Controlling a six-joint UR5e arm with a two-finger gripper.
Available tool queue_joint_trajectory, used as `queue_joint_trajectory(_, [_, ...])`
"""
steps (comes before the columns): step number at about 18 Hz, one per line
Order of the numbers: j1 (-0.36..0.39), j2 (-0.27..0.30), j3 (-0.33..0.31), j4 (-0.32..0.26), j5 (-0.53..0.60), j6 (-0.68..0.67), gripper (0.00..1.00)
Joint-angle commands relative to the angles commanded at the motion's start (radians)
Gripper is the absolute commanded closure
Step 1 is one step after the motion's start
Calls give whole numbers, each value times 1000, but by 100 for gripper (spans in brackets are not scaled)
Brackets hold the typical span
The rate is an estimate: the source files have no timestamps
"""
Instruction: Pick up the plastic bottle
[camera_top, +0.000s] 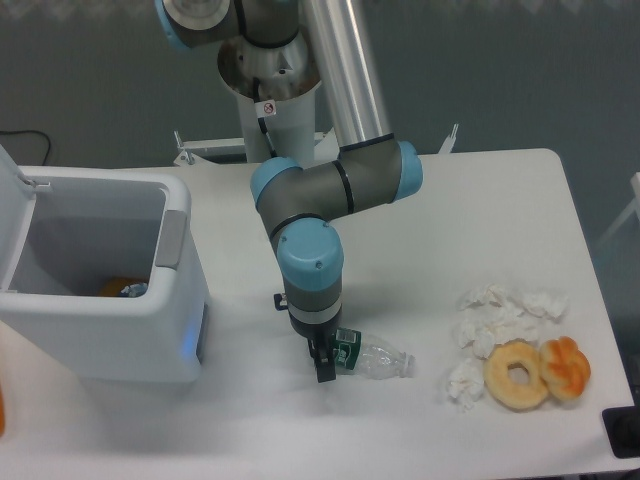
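The plastic bottle (375, 359) lies on its side on the white table (480, 200), clear, with its dark green and white label end (346, 350) pointing left. My gripper (326, 358) points straight down at that label end. One dark finger (323, 368) shows just in front of the label, touching or nearly touching it. The other finger is hidden behind the wrist and the bottle, so the gap between the fingers does not show. The bottle rests on the table.
A white open bin (95, 290) stands at the left with orange and blue items inside. Several white tissue wads (495, 320), a tan ring doughnut (517, 375) and an orange pastry (566, 367) lie at the right front.
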Motion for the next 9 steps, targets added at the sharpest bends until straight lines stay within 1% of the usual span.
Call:
queue_joint_trajectory(1, [0, 0, 0, 0, 0, 2, 14])
queue_joint_trajectory(4, [3, 0, 0, -2, 2, 3, 17])
queue_joint_trajectory(7, [5, 2, 0, -3, 2, 3, 27])
queue_joint_trajectory(9, [5, 2, 0, -3, 2, 3, 30])
